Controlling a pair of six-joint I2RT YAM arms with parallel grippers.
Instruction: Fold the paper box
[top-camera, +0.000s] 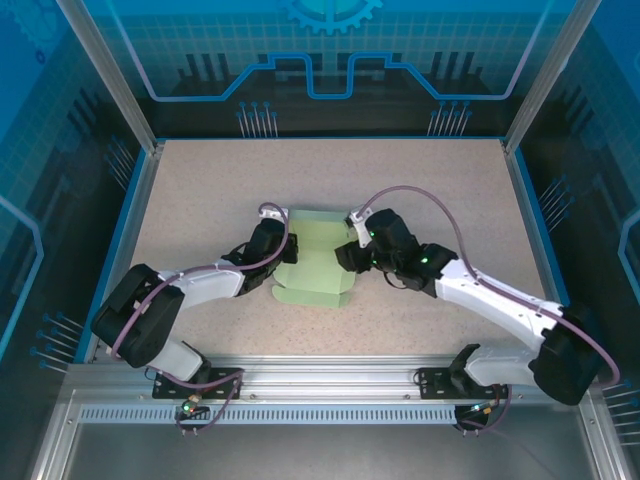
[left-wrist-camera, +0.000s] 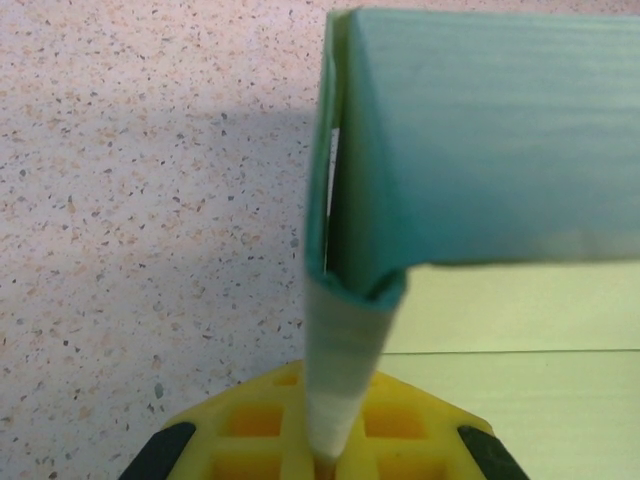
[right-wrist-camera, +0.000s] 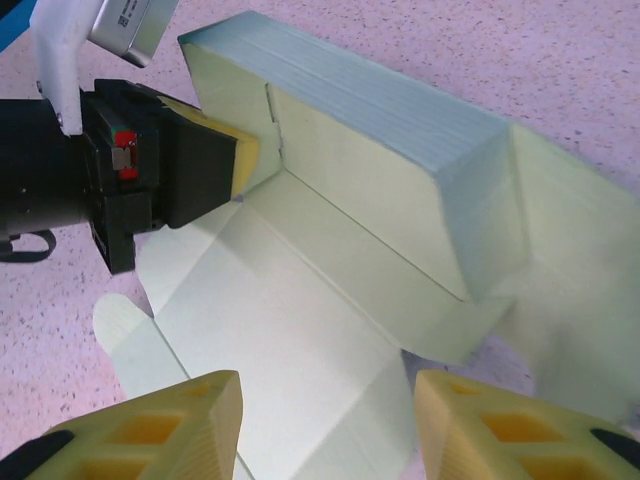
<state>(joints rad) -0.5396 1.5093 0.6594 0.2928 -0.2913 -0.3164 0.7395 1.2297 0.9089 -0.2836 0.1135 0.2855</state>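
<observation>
The paper box (top-camera: 318, 262) is a pale mint-green die-cut sheet lying mid-table, partly folded, with its far wall standing up. In the left wrist view that raised wall (left-wrist-camera: 480, 140) rises above the flat panels, and my left gripper (left-wrist-camera: 335, 455) is shut on the wall's folded end. The right wrist view shows the left gripper (right-wrist-camera: 238, 160) pinching that end of the standing wall of the paper box (right-wrist-camera: 390, 170). My right gripper (right-wrist-camera: 325, 420) hovers open over the flat panels, its yellow fingers (right-wrist-camera: 170, 425) apart with nothing between them. From above, the left gripper (top-camera: 283, 247) and right gripper (top-camera: 347, 257) flank the box.
The speckled beige table (top-camera: 200, 190) has bare room to the left, right and behind the box. A blue rim and metal posts frame it. The metal rail (top-camera: 320, 380) carrying both arm bases runs along the near edge.
</observation>
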